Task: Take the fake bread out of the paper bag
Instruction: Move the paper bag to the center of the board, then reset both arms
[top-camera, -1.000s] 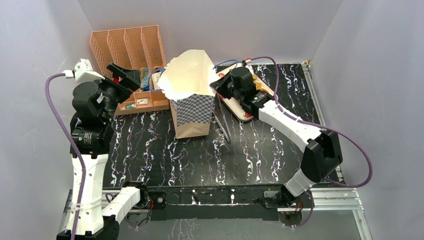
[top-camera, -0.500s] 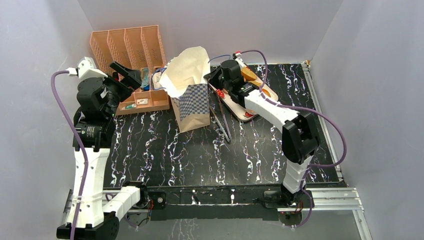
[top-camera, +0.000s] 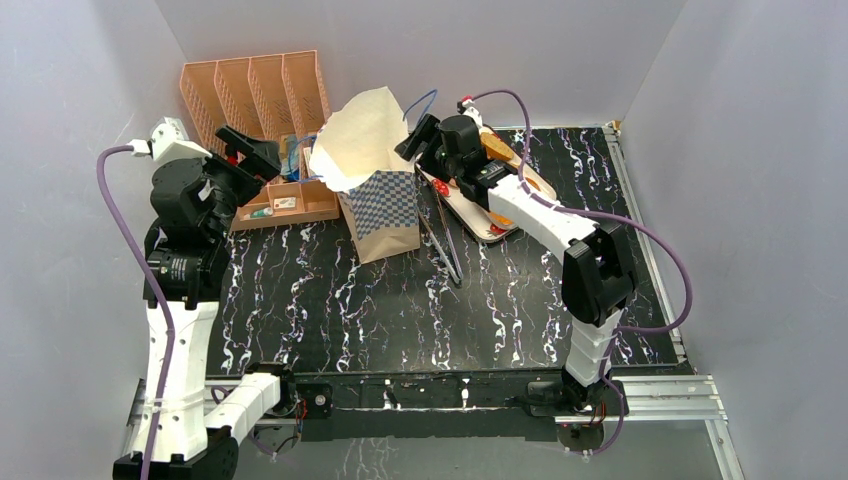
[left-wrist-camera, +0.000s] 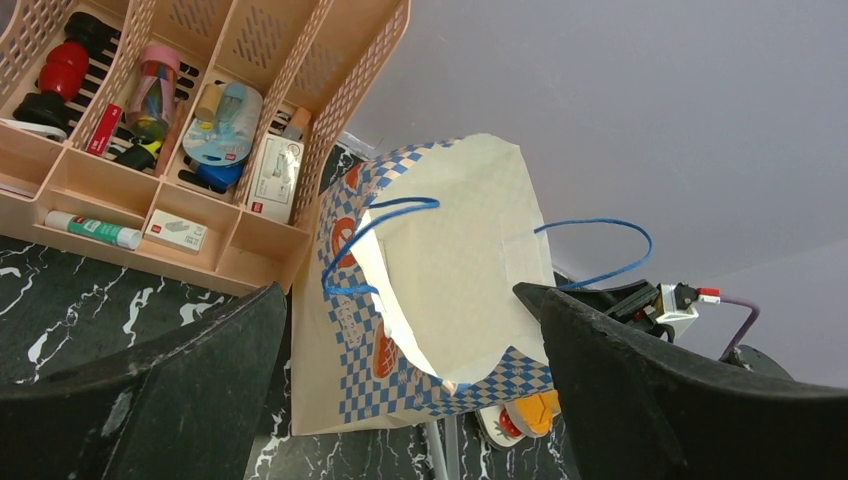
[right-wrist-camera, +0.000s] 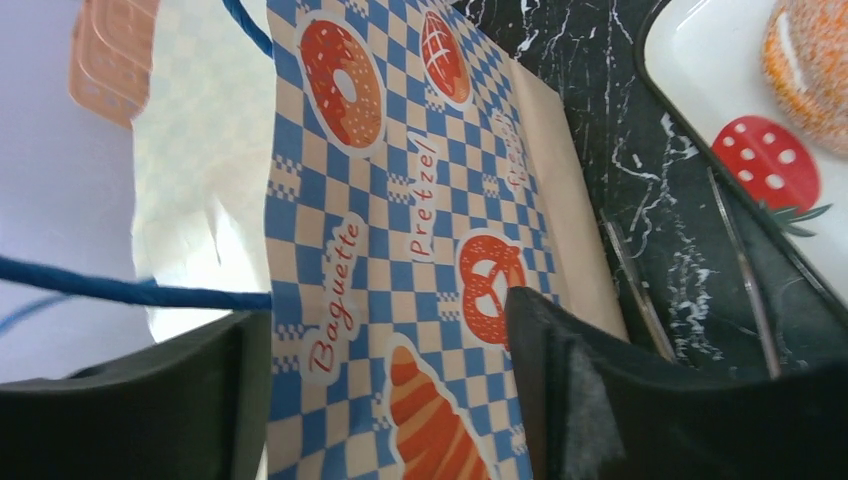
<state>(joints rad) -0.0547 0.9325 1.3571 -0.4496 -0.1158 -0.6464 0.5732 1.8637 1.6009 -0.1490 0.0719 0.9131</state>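
The paper bag stands upright near the middle of the table's far edge, mouth open, between the peach rack and the strawberry-print tray. My left gripper hangs to the left of it, fingers spread wide and empty. My right gripper, fingers parted and holding nothing, faces the bag's chequered side. Pieces of fake bread lie on the tray.

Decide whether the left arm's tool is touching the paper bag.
Apart. The top view shows the open left tool beside the peach rack, with part of that rack visible between it and the paper bag.
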